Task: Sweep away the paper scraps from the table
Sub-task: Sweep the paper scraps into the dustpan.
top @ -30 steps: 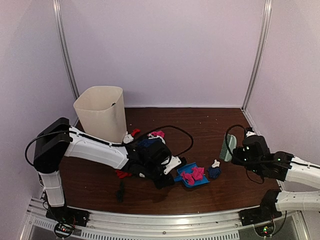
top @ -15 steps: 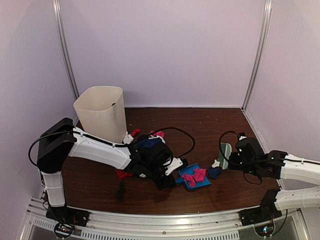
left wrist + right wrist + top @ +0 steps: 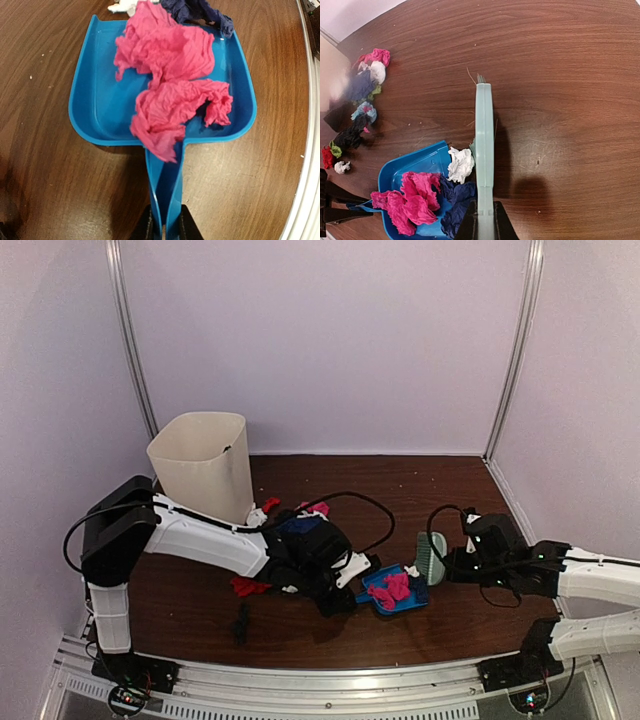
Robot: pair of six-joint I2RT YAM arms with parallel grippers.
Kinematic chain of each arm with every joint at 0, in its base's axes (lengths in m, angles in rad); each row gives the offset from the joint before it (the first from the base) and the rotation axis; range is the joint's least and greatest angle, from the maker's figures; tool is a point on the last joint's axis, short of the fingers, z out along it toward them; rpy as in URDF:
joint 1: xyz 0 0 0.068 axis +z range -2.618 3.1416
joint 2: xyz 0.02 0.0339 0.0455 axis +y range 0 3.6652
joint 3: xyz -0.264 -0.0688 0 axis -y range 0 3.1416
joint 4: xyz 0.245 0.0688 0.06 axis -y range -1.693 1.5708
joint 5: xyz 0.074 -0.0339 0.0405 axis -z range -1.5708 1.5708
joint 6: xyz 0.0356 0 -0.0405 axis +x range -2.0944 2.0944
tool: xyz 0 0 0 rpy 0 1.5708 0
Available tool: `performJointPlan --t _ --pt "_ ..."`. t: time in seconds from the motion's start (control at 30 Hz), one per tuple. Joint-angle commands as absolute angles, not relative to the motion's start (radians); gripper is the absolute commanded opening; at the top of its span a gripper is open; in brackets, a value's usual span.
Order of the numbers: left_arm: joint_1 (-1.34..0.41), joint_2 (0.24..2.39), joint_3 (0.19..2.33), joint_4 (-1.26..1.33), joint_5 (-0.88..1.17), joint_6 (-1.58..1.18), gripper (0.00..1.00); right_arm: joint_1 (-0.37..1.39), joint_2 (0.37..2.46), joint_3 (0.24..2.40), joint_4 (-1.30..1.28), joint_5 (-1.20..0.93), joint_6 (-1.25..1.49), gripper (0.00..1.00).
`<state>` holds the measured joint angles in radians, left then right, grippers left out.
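A blue dustpan [image 3: 377, 597] lies flat on the table [image 3: 440, 490], and my left gripper [image 3: 163, 231] is shut on its thin handle. Two pink paper scraps [image 3: 170, 65] sit inside the dustpan [image 3: 95, 105]. A dark blue scrap [image 3: 461, 199] and a white scrap [image 3: 461, 164] lie at its open lip. The pale green brush [image 3: 483, 135] stands against them on their right, with my right gripper [image 3: 482, 229] shut on its handle. More paper scraps [image 3: 364, 85] lie bunched beyond the left arm. A red scrap [image 3: 248, 587] and a black one [image 3: 241, 620] lie near the front.
A cream waste bin [image 3: 203, 465] stands at the back left. A black cable [image 3: 372, 508] loops over the table behind the dustpan. The silver rail [image 3: 330, 680] runs along the front edge, and pale walls close the back and sides.
My right arm has drawn the brush leftward, pushing the white and dark blue scraps up to the dustpan's mouth. The left arm and dustpan shifted only slightly.
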<state>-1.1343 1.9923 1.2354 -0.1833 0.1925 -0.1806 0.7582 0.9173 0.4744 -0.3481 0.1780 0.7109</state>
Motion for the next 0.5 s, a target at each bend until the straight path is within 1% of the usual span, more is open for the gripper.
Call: performJointPlan --t 0.0,0.33,0.47 --pt "-1.135 2.008 1.261 -0.172 0.164 -0.184 0.00 0.768 0.916 0.470 -0.337 0.089 0.686 0.00" --pt "-1.134 2.009 1.248 -0.151 0.148 -0.183 0.00 0.770 0.946 0.453 -0.253 -0.021 0.674 0.00" --pt "-1.134 1.999 1.227 -0.117 0.148 -0.176 0.00 0.771 0.949 0.454 -0.250 -0.022 0.667 0.00"
